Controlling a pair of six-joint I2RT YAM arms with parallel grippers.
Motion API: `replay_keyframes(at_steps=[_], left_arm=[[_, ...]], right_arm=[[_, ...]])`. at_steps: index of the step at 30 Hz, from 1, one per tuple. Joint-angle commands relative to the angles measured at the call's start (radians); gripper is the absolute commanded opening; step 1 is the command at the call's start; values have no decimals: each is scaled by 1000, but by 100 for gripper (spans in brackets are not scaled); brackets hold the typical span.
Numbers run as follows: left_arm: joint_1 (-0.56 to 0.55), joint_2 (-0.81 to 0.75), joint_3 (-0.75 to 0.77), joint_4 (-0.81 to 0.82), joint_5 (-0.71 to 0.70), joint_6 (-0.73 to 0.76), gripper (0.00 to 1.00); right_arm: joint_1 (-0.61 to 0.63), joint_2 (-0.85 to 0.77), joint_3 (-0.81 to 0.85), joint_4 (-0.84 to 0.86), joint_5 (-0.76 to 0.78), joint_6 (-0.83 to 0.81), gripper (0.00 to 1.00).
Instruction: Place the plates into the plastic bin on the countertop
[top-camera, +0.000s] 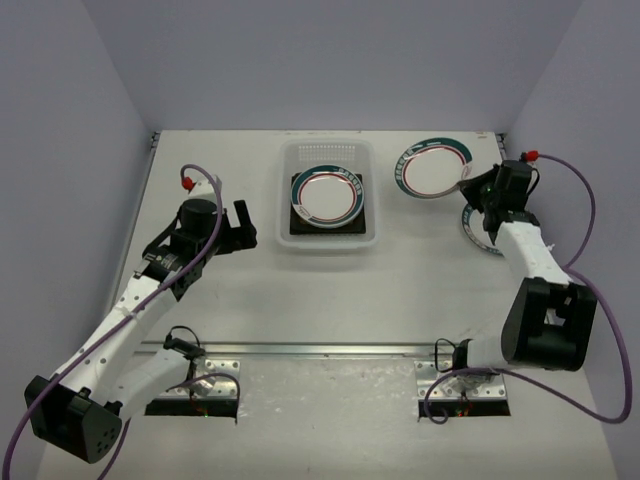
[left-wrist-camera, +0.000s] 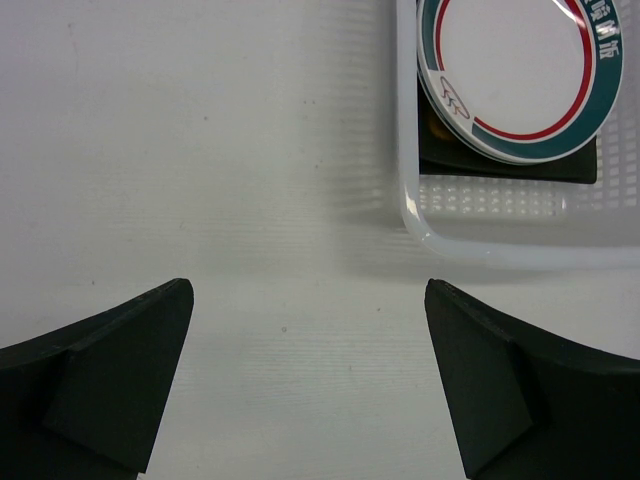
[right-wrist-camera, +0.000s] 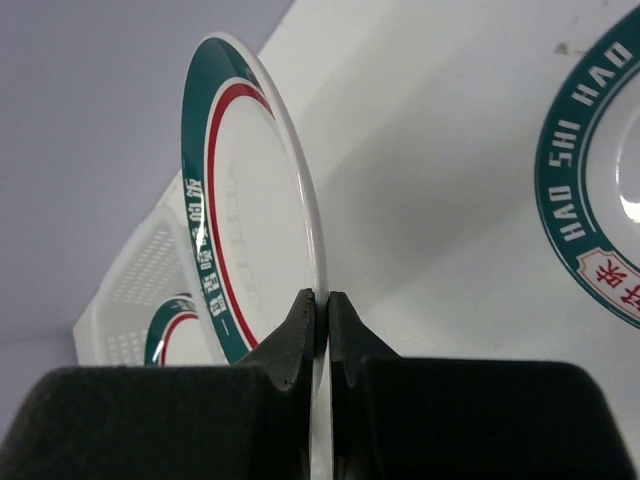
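right wrist view: right pincer (right-wrist-camera: 322, 305) clamps a round plate (right-wrist-camera: 255, 210) by its rim, held up right of the bin (top-camera: 329, 243); left pincer (left-wrist-camera: 308, 295) gapes idle. next: carry it over the bin, release

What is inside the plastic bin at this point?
In the plastic bin, a round green-and-red-rimmed plate lies on a dark square plate, of which only the edges show. The square plate's centre and anything beneath it are covered.

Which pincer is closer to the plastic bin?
Left. The left pincer sits open just left of the translucent plastic bin; the right pincer, farther right, pinches a round green-rimmed plate.
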Motion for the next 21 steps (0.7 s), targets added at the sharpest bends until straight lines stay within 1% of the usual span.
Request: replay_keyframes(at_steps=[1,3,5,6,8,9,12,16,17,21], left_arm=[[-12,3,8,42,7,8,100],[-12,2,8,43,5,8,100],[-12,0,9,43,2,8,100],[-12,-2,8,42,1,8,100],[-12,-5,9,41,-2,8,100],[-12,-6,9,40,-3,8,100],[-12,-9,8,41,-10,8,100],[-12,-11,5,40,-9,8,100],[-12,-11,5,40,-8,8,100],[-12,-8,5,40,-6,8,100]], right_arm=[[24,-109,25,146,-82,-17,0],[34,-89,66,128,-202,-21,0],[66,-19,166,70,-370,-30,0],[90,39,232,14,-438,-53,0],[133,165,373,-103,-515,-117,0],[179,208,447,-149,-538,-149,0],[264,337,529,-243,-536,-218,0],[310,442,578,-226,-516,-209,0],[313,448,580,-225,-513,-209,0],[343,537,647,-251,-522,-224,0]])
